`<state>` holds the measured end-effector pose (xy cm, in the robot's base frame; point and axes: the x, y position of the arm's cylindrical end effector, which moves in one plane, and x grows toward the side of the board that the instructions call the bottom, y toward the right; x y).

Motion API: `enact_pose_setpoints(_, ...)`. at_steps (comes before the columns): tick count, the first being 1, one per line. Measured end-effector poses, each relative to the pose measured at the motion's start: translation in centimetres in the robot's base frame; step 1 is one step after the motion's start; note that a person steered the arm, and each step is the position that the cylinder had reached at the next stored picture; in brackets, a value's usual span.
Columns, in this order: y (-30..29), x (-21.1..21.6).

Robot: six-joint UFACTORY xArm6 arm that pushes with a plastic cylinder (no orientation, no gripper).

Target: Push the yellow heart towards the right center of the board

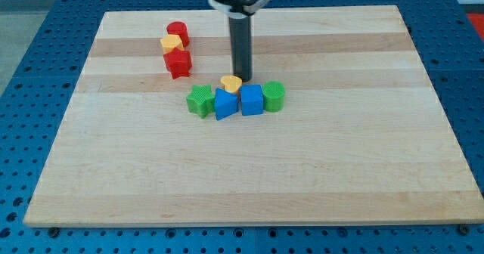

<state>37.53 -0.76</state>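
The yellow heart point(231, 82) lies just above the middle of the board, touching the top of a row of blocks. That row runs from a green star point(200, 100) through a blue triangular block point(224, 103) and a blue cube point(252, 100) to a green cylinder point(274, 96). My tip point(241, 77) stands right beside the heart, at its upper right, touching or almost touching it. The rod rises straight up from there to the view's top.
At the upper left of the wooden board point(363, 171) a cluster stands: a red cylinder point(178, 32), a small yellow block point(173, 43) and a red block point(178, 63). A blue perforated table surrounds the board.
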Motion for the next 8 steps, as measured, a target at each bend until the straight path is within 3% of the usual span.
enact_pose_setpoints(1, -2.0, -0.3)
enact_pose_setpoints(2, -8.9, -1.0)
enact_pose_setpoints(3, -12.7, 2.1)
enact_pose_setpoints(4, -12.0, 3.5)
enact_pose_setpoints(8, 4.8, 1.6)
